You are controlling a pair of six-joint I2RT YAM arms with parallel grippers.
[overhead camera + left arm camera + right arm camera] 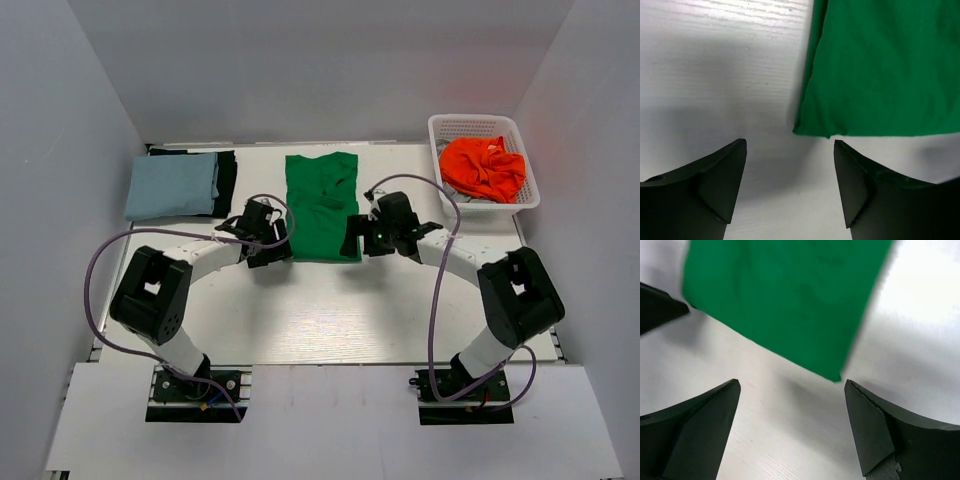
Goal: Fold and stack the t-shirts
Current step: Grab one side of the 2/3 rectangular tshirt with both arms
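White desk (320,320) bears the green t-shirt (320,205) — left gripper (790,145) and right gripper (791,384) flank its lower corners, jaws apart, empty. Pinch both corners level before folding.

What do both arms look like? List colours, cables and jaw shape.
The left arm and right arm have white link tubes and chunky black joint housings. A purple-grey cable loops beside each arm. The jaws are matte black, wedge-shaped, tapering to points.
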